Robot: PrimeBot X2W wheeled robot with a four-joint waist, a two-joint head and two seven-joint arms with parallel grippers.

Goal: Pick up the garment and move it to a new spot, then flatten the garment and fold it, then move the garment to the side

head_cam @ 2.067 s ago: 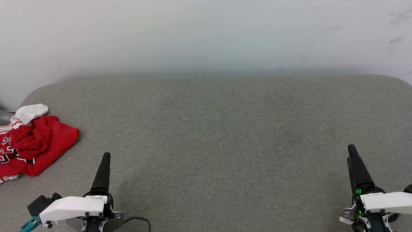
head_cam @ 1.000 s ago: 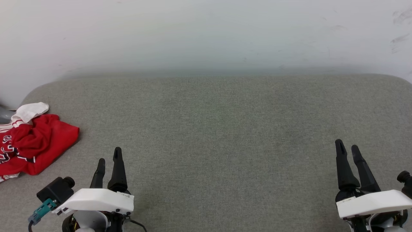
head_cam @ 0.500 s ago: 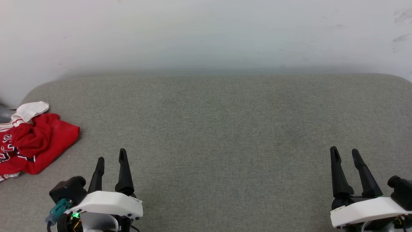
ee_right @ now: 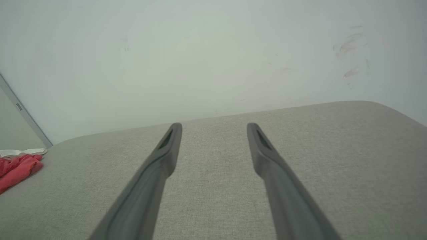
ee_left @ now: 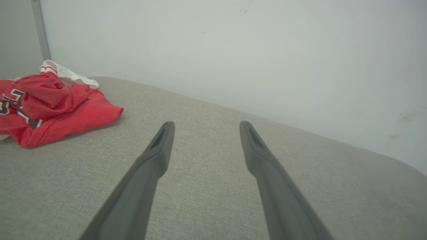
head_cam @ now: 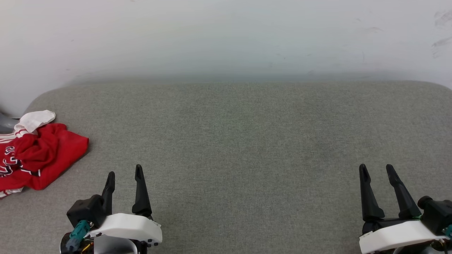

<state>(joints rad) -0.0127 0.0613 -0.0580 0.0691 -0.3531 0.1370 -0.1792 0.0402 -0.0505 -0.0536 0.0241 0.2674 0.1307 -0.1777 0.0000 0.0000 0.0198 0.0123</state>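
Observation:
The garment (head_cam: pixel 39 153) lies crumpled at the far left of the grey upholstered surface (head_cam: pixel 240 141), red with a white sleeve at its top and black lettering; part of it runs off the head view's left edge. It also appears in the left wrist view as a red heap (ee_left: pixel 53 106) and small in the right wrist view (ee_right: pixel 16 168). My left gripper (head_cam: pixel 124 171) is open at the lower left, to the right of the garment and apart from it, holding nothing. My right gripper (head_cam: pixel 376 169) is open at the lower right, far from the garment, also holding nothing.
A pale wall (head_cam: pixel 226 38) stands right behind the surface's far edge. The surface's corners are rounded at the back left and back right. A grey vertical strip (ee_left: pixel 40 30) runs up the wall behind the garment.
Both wrists have turned so that each gripper's two fingers now show side by side, and both have risen slightly. The garment has not moved.

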